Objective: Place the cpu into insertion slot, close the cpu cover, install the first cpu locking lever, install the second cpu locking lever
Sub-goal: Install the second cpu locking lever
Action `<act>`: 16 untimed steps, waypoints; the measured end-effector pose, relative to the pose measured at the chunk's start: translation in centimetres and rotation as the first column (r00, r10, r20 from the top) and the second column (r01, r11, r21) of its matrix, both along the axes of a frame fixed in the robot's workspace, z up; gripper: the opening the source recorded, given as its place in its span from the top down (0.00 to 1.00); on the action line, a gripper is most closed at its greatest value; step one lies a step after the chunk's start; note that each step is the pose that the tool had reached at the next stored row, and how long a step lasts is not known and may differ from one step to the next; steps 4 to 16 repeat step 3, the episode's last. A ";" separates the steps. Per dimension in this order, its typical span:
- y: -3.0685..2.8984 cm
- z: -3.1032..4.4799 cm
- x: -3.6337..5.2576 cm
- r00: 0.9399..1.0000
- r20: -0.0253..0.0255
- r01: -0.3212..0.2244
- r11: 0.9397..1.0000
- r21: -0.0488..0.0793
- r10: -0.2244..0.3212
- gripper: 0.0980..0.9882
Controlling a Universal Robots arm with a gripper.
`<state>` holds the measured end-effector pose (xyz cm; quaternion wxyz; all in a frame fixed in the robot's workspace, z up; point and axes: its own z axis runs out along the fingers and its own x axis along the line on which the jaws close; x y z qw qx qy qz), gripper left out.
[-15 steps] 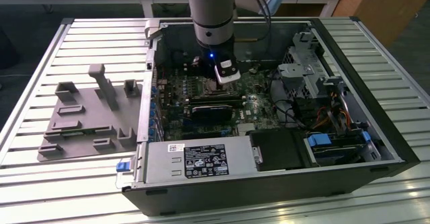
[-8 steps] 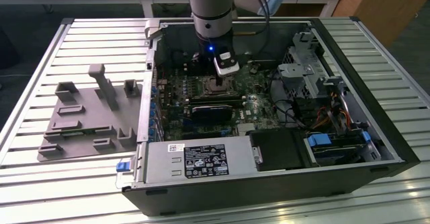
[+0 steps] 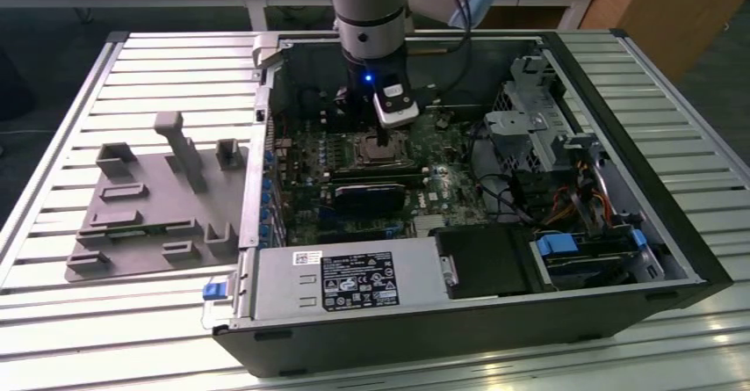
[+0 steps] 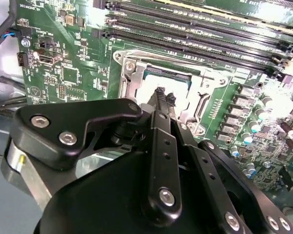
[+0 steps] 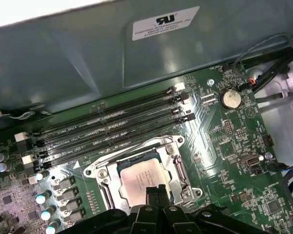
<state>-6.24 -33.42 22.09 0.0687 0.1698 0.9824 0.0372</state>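
The cpu [image 5: 142,178], a small square chip with a dull silvery top, lies flat in the socket on the green motherboard. The cpu cover [image 5: 179,170], a thin silvery frame, lies down around it, with the chip showing through its open centre. My gripper [image 5: 156,191] hangs just above the chip's near edge, fingertips together and nothing between them. In the second wrist view the black fingers reach down to the gripper [image 4: 164,97] over the bright cpu [image 4: 147,90] and the cover [image 4: 129,80]. In the exterior view the gripper [image 3: 381,136] stands over the socket inside the open computer case. How the locking levers stand, I cannot tell.
Several long memory slots [image 5: 112,131] run beside the socket, and a coin battery [image 5: 230,99] sits further off. A black card [image 3: 369,196], a power supply [image 3: 340,281] and a drive cage [image 3: 551,136] crowd the case. A grey fixture tray [image 3: 153,206] lies at the exterior view's left.
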 end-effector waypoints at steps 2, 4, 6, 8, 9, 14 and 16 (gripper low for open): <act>0.00 0.00 0.01 1.000 0.000 0.000 1.000 0.000 0.000 1.00; 0.00 0.00 0.02 1.000 0.000 0.000 1.000 0.000 0.000 1.00; 0.00 0.00 0.02 1.000 0.000 0.000 1.000 0.000 0.000 1.00; 0.00 0.00 0.02 1.000 0.000 0.000 1.000 0.000 0.000 1.00; 0.00 0.00 0.02 1.000 0.000 0.000 1.000 0.000 0.000 1.00; 0.00 0.00 0.02 1.000 0.000 0.000 1.000 0.000 0.000 1.00; 0.00 0.00 0.02 1.000 0.000 0.000 1.000 0.000 0.000 1.00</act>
